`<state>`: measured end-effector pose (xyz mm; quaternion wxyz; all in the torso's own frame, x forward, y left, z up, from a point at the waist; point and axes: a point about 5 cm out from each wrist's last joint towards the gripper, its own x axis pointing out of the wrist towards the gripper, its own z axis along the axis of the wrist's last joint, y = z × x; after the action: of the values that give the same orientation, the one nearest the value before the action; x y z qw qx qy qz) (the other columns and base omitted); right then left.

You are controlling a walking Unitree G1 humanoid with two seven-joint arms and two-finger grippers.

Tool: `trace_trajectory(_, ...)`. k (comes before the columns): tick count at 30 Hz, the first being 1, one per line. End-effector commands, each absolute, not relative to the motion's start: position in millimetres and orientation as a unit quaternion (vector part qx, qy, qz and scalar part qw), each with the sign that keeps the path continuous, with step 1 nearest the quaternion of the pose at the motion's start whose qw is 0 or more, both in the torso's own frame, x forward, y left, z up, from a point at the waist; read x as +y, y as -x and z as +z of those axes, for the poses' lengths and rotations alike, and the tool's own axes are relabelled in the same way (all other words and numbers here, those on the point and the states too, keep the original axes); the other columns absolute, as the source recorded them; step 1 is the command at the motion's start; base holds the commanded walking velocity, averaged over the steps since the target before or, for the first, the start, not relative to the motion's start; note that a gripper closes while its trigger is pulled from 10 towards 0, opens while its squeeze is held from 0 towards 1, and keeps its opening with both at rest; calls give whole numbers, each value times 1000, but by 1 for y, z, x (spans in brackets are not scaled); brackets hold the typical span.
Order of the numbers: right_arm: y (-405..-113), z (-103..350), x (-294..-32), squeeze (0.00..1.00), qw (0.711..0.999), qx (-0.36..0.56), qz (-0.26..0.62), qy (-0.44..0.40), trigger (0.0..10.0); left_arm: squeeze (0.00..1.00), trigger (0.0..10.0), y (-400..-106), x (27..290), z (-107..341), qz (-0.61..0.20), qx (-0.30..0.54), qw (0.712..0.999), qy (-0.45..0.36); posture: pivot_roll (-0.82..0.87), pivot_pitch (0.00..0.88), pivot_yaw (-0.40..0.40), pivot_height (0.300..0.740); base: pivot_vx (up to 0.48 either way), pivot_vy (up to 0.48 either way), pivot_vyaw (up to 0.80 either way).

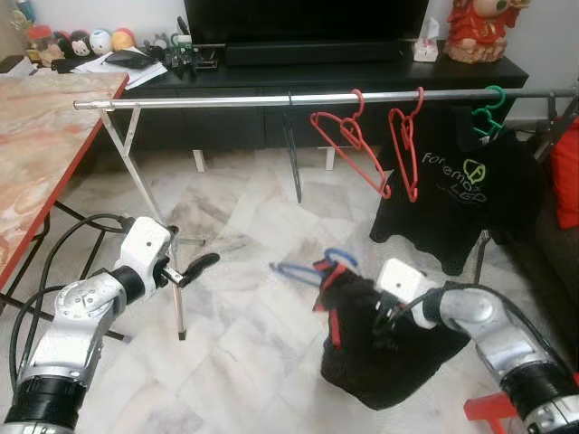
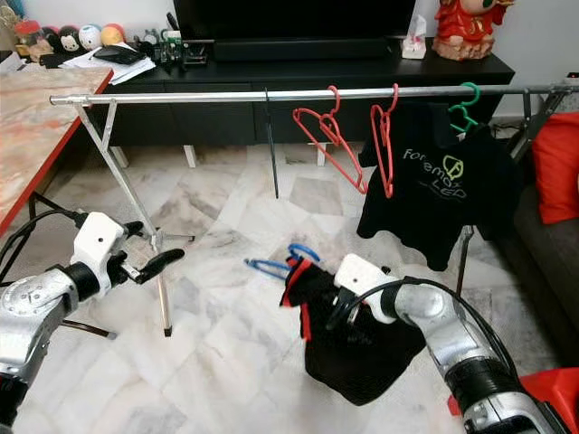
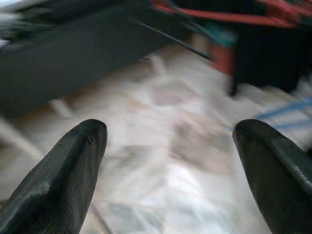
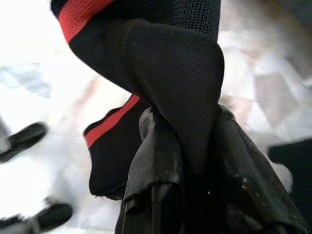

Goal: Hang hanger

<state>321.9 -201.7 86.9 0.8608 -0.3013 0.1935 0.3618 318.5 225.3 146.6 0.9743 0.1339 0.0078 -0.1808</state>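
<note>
Right gripper [image 4: 190,161] is pinched on a fold of the black shirt [image 1: 380,348], which droops low over the floor on its blue hanger [image 1: 312,268]. Soft, floppy stuff; I'd grab the stiff hook instead. Left gripper [image 1: 194,268] hangs spread, empty

The floor [image 1: 244,344] is pale marble tile with grey veining, brightly lit. Along the far wall runs a low black TV cabinet [image 1: 362,77] carrying a dark TV [image 1: 303,18], a tissue box [image 1: 425,50], a red figurine [image 1: 479,27], papers [image 1: 109,65] and a row of small toys [image 1: 86,41]. A red-edged marble table [image 1: 36,136] stands at the left. A red cushion [image 1: 565,172] lies at the right edge.
</note>
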Motion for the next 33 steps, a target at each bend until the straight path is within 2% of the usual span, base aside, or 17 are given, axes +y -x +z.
trace_trajectory(1, -330, 97, -207, 0, 878, 175, 327, 304, 9412, 0, 10000, -322, 235, 151, -119, -6, 984, -134, -71, 72, 22, 740, 0, 0, 0)
trace_trajectory(2, -332, 99, -209, 0, 882, 172, 318, 301, 10000, 0, 10000, -323, 236, 151, -105, -8, 986, -128, -71, 72, 22, 740, 0, 0, 0)
trace_trajectory(6, -334, 110, -213, 0, 875, 147, 338, 313, 10000, 0, 10000, -325, 240, 150, -71, -10, 991, -114, -70, 78, 25, 740, 0, 0, 0)
trace_trajectory(7, -332, 113, -212, 0, 860, 138, 368, 326, 10000, 0, 10000, -325, 240, 149, -74, -9, 990, -118, -72, 80, 27, 740, 0, 0, 0)
trace_trajectory(9, -321, 116, -217, 0, 802, 156, 448, 363, 10000, 0, 10000, -325, 239, 148, -78, -7, 989, -125, -80, 83, 26, 740, 0, 0, 0)
trace_trajectory(10, -321, 116, -217, 0, 802, 156, 448, 363, 10000, 0, 10000, -325, 239, 148, -78, -7, 989, -125, -80, 83, 26, 740, 0, 0, 0)
trace_trajectory(11, -319, 116, -220, 0, 784, 164, 465, 377, 10000, 0, 10000, -325, 240, 147, -75, -7, 989, -123, -81, 83, 27, 740, 0, 0, 0)
trace_trajectory(14, -312, 114, -236, 0, 712, 218, 500, 442, 10000, 0, 10000, -325, 240, 146, -71, -5, 990, -121, -84, 84, 28, 740, 0, 0, 0)
trace_trajectory(16, -310, 113, -244, 0, 680, 244, 509, 468, 10000, 0, 10000, -326, 239, 145, -72, -4, 990, -121, -85, 86, 27, 740, 0, 0, 0)
trace_trajectory(17, -312, 114, -252, 0, 639, 262, 504, 518, 10000, 0, 10000, -325, 236, 144, -84, -3, 989, -119, -85, 86, 27, 740, 0, 0, 0)
trace_trajectory(19, -315, 118, -252, 0, 618, 256, 507, 544, 10000, 0, 10000, -324, 232, 143, -98, -1, 988, -119, -85, 86, 27, 740, 0, 0, 0)
trace_trajectory(24, -323, 136, -234, 0, 625, 191, 533, 537, 10000, 0, 10000, -320, 224, 134, -144, 19, 981, -129, -83, 89, 31, 740, 0, 0, 0)
trace_trajectory(26, -326, 143, -227, 0, 641, 168, 545, 514, 10000, 0, 10000, -317, 220, 129, -172, 32, 976, -127, -83, 89, 31, 740, 0, 0, 0)
trace_trajectory(27, -330, 157, -215, 0, 672, 132, 567, 457, 10000, 0, 10000, -313, 213, 122, -204, 48, 968, -136, -78, 90, 32, 740, 0, 0, 0)
trace_trajectory(28, -330, 157, -215, 0, 672, 132, 567, 457, 10000, 0, 10000, -313, 213, 122, -204, 48, 968, -136, -78, 90, 32, 740, 0, 0, 0)
trace_trajectory(29, -332, 166, -209, 0, 689, 109, 578, 423, 10000, 0, 10000, -311, 210, 118, -224, 55, 963, -136, -78, 90, 31, 740, 0, 0, 0)
trace_trajectory(33, -331, 179, -200, 0, 690, 77, 611, 381, 10000, 0, 10000, -305, 207, 108, -247, 78, 958, -121, -80, 90, 30, 740, 0, 0, 0)
